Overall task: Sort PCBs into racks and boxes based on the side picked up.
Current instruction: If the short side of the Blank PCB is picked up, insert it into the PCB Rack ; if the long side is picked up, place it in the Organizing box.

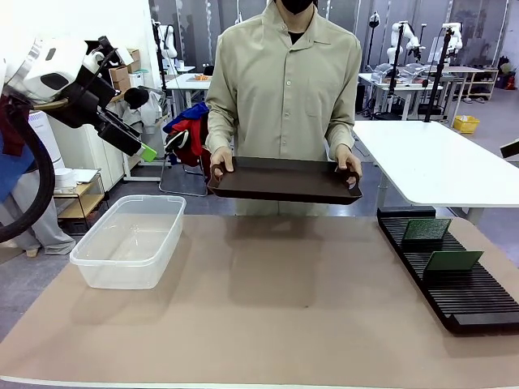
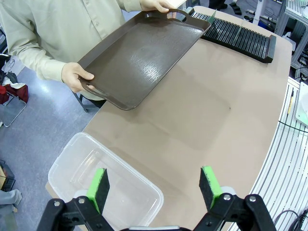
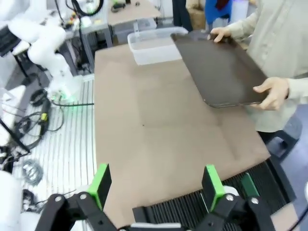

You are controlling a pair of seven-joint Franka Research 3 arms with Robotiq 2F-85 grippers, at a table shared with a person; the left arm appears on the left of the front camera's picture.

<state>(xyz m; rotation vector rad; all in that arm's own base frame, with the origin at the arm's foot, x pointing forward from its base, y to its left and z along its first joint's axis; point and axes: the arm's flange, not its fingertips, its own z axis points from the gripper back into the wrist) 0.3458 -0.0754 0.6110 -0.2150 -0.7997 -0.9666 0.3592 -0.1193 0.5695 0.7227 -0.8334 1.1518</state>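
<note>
Two PCBs [image 1: 427, 230] [image 1: 452, 260] stand in the slots of the rack [image 1: 478, 300] at the right of the front view, one behind the other, both leaning. The box [image 1: 130, 240] sits at the left of that view and, as far as its clear walls show, holds nothing. Above the desk [image 1: 276, 316], at upper centre, the person's hands [image 1: 222, 164] [image 1: 348, 168] grip the two ends of a dark brown tray [image 1: 284, 180], held clear of the surface; its inside looks bare in my left wrist view.

My left end effector [image 2: 156, 185] hangs wide over the near end of the box, pads well apart, gripping nothing. My right end effector [image 3: 156, 182] is equally wide and empty, poised above the rack's near edge.

Judgement: both boards appear sorted, so the step in hand is to wait. To do it well I should keep both arms high and outside the tray's path, and reach only once a board is offered and its upper face can be read.
</note>
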